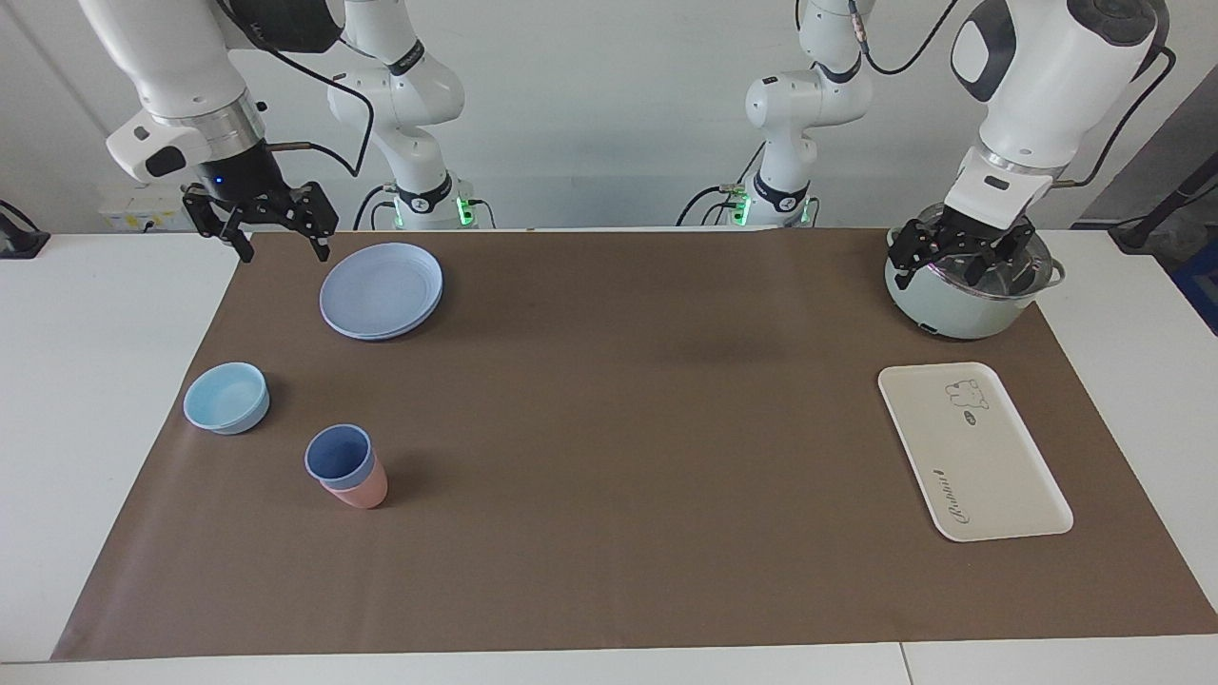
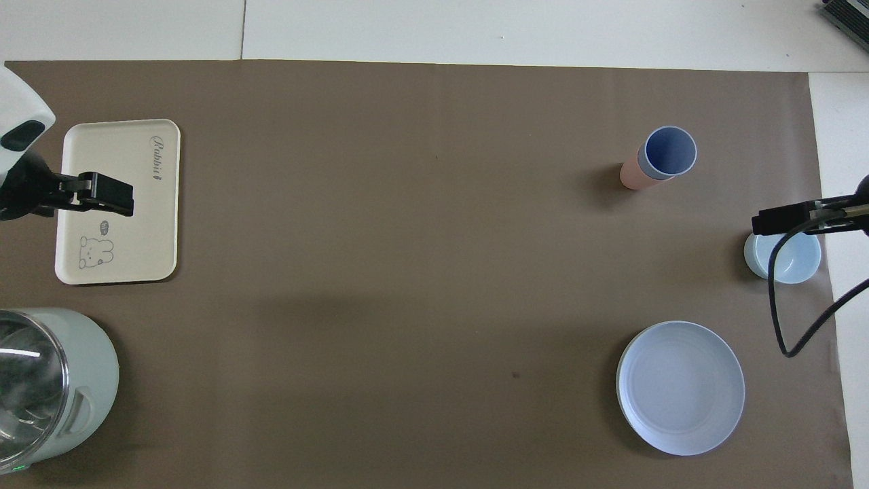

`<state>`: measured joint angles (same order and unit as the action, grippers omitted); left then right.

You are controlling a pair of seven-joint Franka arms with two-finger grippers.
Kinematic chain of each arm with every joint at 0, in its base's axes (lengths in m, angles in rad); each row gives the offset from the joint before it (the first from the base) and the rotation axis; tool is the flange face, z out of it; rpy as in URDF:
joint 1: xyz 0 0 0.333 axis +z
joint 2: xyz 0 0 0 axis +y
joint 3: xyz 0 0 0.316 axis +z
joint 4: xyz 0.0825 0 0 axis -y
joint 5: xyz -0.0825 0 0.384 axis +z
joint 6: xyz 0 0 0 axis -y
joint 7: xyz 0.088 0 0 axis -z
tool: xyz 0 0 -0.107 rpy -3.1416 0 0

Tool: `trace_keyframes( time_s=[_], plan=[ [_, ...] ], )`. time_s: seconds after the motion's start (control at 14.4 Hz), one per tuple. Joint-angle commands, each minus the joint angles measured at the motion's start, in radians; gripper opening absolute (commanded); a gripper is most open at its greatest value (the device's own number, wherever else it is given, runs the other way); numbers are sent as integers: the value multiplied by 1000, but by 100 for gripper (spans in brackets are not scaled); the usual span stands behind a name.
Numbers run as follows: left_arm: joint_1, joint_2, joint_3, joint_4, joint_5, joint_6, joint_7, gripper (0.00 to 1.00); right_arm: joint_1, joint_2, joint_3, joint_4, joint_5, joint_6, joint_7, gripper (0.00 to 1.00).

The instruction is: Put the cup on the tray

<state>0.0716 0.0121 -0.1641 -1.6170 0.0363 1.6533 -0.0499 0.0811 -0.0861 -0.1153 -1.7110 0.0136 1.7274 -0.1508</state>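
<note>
The periwinkle-blue cup (image 1: 338, 454) (image 2: 670, 151) stands upright, nested inside a pink cup (image 1: 360, 491), on the brown mat toward the right arm's end. The cream tray (image 1: 990, 466) (image 2: 146, 224) with the bear drawing lies flat at the left arm's end with nothing on it. My right gripper (image 1: 284, 249) hangs open and empty in the air over the mat's edge beside the plates, well apart from the cup. Above the tray, my left gripper (image 1: 961, 271) hangs open and empty.
Stacked blue plates (image 1: 381, 289) (image 2: 680, 387) lie close to the robots at the right arm's end. A light-blue bowl (image 1: 226, 398) (image 2: 784, 258) sits beside the cups. A pale green pot (image 1: 961, 304) (image 2: 47, 387) stands nearer to the robots than the tray.
</note>
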Motion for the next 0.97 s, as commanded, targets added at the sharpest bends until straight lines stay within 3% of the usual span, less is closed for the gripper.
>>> trace_keyframes(
  time_s=[0.0, 0.21, 0.42, 0.9],
  plan=[
    [7, -26, 1, -24, -15, -4, 5, 100, -66, 2, 5, -74, 69, 133, -215, 100],
    [5, -26, 1, -26, -15, -4, 5, 100, -115, 20, 5, -151, 155, 250, -482, 100],
    [5, -26, 1, -26, -15, -4, 5, 100, -175, 83, 3, -171, 334, 345, -780, 100],
    [5, -26, 1, -26, -15, -3, 4, 100, -267, 233, 3, -193, 767, 402, -1268, 100]
  ],
)
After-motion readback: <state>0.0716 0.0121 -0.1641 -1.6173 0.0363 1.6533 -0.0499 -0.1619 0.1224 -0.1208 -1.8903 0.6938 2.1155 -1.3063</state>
